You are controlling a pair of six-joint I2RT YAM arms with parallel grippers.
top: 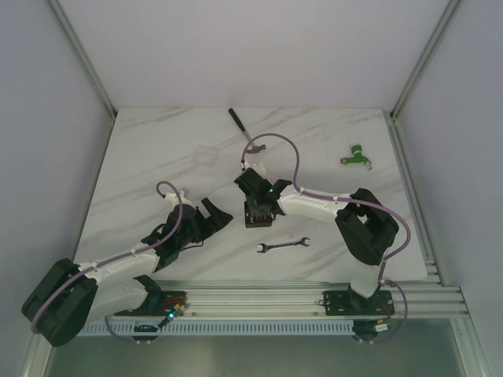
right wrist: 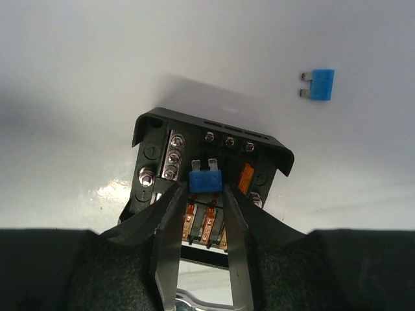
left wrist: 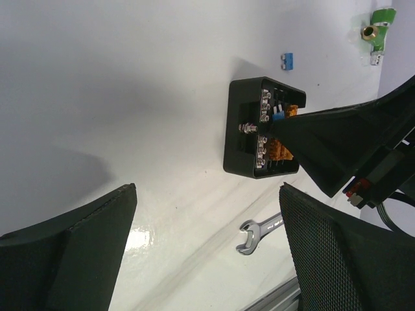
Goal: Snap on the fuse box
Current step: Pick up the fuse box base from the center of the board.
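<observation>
On the left, the left gripper (left wrist: 207, 194) hovers low above the white marble table (top: 141, 157), its jaws spread wide with nothing between them. It points across at the middle of the table. Further back, and a little to the right of it, lies a small clear object (top: 206, 155) that is too faint to make out. Beyond that, near the far edge, lies a black-handled tool (top: 238, 122) with a metal head.

The fuse box (right wrist: 155, 139) sits flat near the middle of the table, between the two arms. Its top is open to view and shows rows of silver screws and orange fuses (right wrist: 246, 176). The right gripper (right wrist: 205, 189) is directly over it with its jaws closed on a blue fuse (right wrist: 205, 181). Its fingertips (right wrist: 170, 207) pinch the fuse's body from both sides. The fuse's two metal blades point away from the wrist, over the inside of the box. I cannot tell whether it is seated in a slot or only held above one.

A second blue fuse (right wrist: 320, 84) lies loose on the table beyond the box, apart from it. Nearer the arm bases, and just right of the box, a small silver wrench (top: 283, 246) lies flat. Far off to the right, near the back corner, is a green fitting with a brass end (top: 357, 155).
</observation>
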